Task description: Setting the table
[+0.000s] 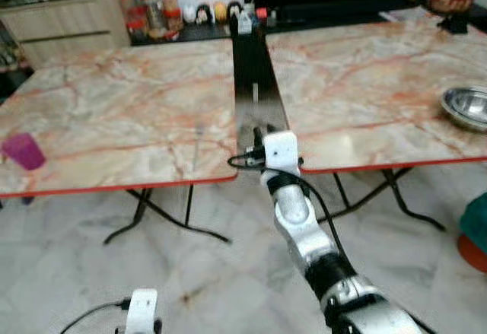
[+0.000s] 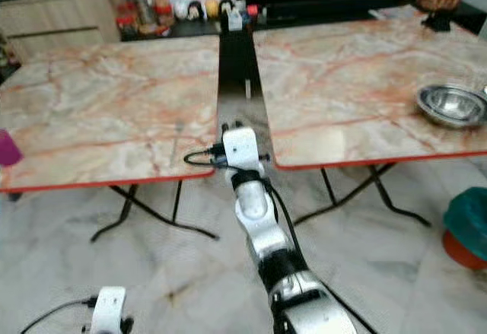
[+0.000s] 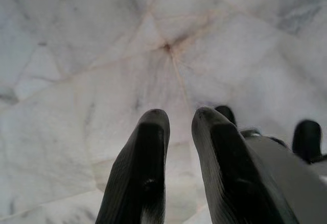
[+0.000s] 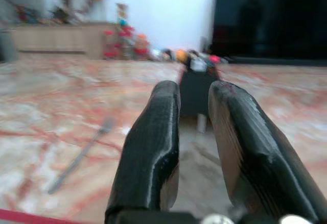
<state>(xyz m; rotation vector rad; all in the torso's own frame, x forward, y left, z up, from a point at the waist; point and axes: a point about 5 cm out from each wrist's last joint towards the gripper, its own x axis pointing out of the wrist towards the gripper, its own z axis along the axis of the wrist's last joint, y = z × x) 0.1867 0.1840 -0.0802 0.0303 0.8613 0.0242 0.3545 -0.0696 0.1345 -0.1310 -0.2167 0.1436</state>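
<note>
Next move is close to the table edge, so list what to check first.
1. Right gripper empty: ok, fingers narrowly apart with nothing between them.
2. Metal utensil free to pick: ok, it lies flat on the left table; what kind, cannot tell.
3. Right gripper lined up on the utensil: not ok, it points at the gap between the tables.
4. Steel bowl out of the arm's way: ok, far off on the right table.
5. Purple cup stable: cannot tell, it sits near the table's edge.
6. Left gripper: ok, high over the floor, empty.
</note>
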